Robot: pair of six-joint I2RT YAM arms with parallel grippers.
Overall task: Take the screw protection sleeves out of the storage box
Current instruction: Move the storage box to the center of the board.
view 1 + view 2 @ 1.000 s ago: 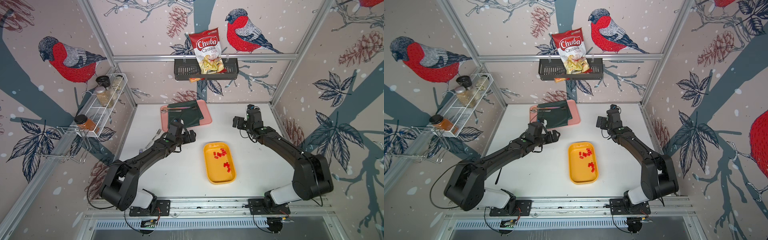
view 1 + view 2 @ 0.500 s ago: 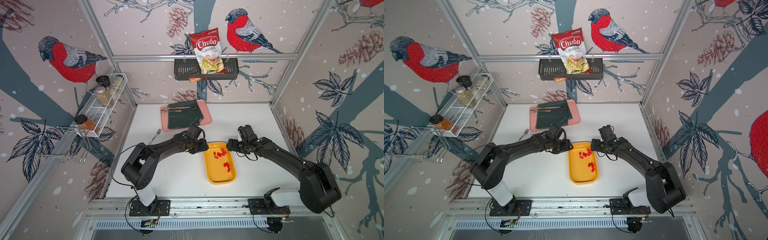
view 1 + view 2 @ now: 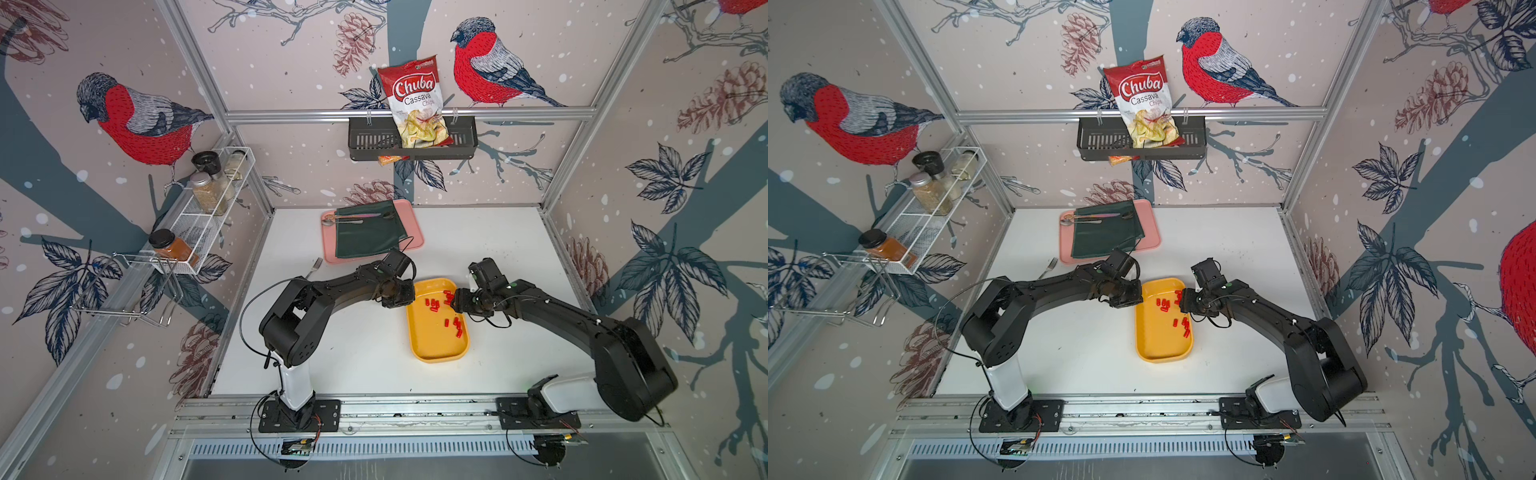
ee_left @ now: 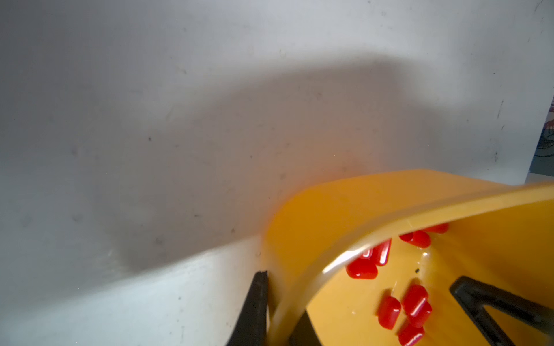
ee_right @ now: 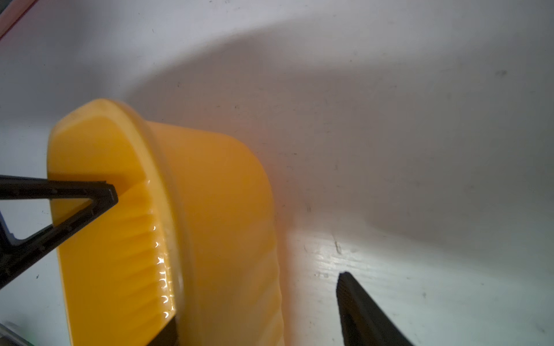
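Left gripper (image 4: 280, 311) clamped on the far-left rim of the yellow box (image 3: 436, 345), likely to tip it. Right gripper (image 5: 227, 236) straddling the opposite rim, not closed yet. Red sleeves (image 3: 434, 304) scattered inside, on the white table (image 3: 365, 353).

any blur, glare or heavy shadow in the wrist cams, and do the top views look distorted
Left wrist view: storage box rim smeared, broad shadow on the table. Right wrist view: glare dots along the rim, soft focus, similar shadow. Both top views: sharp, evenly lit, frame posts splay outward, wide-angle.
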